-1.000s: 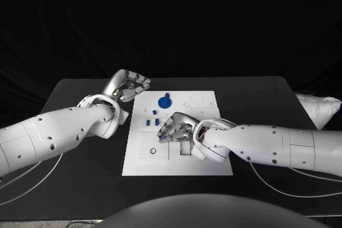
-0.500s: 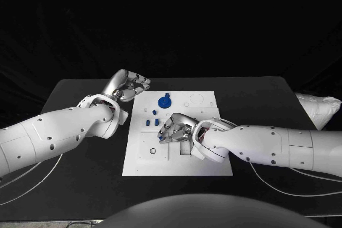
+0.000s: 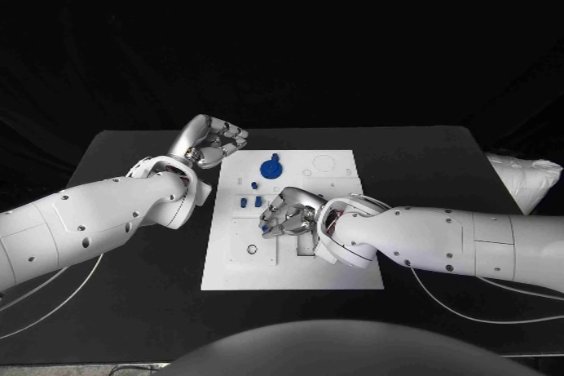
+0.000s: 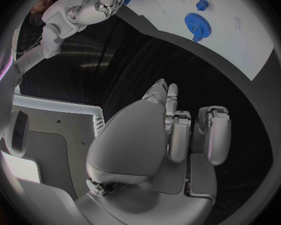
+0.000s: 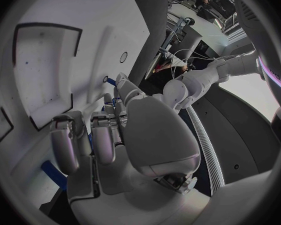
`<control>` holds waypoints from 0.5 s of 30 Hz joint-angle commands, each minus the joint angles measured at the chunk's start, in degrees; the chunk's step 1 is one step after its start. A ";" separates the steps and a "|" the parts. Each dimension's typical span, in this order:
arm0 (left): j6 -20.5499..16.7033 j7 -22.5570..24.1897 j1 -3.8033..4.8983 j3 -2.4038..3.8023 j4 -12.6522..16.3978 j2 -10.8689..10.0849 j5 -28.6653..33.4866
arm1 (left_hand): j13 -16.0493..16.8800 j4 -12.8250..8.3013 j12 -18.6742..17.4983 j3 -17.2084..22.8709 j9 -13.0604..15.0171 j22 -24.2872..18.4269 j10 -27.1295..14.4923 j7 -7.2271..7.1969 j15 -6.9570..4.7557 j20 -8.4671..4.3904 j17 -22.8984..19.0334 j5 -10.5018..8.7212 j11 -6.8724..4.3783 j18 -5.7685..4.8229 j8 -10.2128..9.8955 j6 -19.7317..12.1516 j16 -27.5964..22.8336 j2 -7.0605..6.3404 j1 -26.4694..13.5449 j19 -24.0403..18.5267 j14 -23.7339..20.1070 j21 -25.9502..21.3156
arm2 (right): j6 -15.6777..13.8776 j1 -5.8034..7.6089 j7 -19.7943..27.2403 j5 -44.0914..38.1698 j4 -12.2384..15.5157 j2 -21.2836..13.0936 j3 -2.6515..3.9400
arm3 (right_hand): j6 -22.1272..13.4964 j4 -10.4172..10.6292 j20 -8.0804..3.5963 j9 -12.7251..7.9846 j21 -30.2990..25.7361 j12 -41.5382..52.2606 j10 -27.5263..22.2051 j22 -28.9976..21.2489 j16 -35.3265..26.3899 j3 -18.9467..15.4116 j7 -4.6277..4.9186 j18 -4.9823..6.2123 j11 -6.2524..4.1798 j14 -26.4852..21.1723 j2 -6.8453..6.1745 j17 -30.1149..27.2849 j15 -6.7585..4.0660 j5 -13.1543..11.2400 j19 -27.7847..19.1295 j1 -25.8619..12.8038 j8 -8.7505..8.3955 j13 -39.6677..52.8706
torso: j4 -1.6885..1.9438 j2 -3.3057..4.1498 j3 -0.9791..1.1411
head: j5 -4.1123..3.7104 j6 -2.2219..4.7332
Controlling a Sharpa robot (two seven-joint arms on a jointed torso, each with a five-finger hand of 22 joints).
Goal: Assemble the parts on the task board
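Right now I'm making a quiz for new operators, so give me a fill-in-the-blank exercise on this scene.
1. The white board lies on a ____ table.
2. The right hand is over the ____.
3. The left hand, fingers curled in on nothing, is over the table beside the board's far ____ corner.
4. The gear is coloured ____.

Missing words: black; board; left; blue

Black table (image 3: 141, 286) carries white task board (image 3: 335, 274); pale bundle (image 3: 523, 180), maybe cloth, right edge.
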 commanded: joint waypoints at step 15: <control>0.77 0.39 0.04 0.05 0.12 0.19 -0.22 | -0.03 -0.08 -0.20 0.47 0.10 14.63 0.41 -0.05 -0.27 -0.44 15.07 -0.18 -0.12 -0.97 0.00 0.39 -0.29 0.19 0.28 5.11 5.97 0.19 | 0.87 -0.31 -0.52 -1.55 -0.15 -0.15 -0.19 | -0.06 -0.70 -0.59 1.08 0.26 0.75 -0.79 15.07 0.23 -0.28 -0.21 -0.33 0.07 5.96 0.62 15.09 -0.52 0.40 6.00 0.83 0.03 -0.01 | -0.02 0.05 0.03 | -0.12 0.01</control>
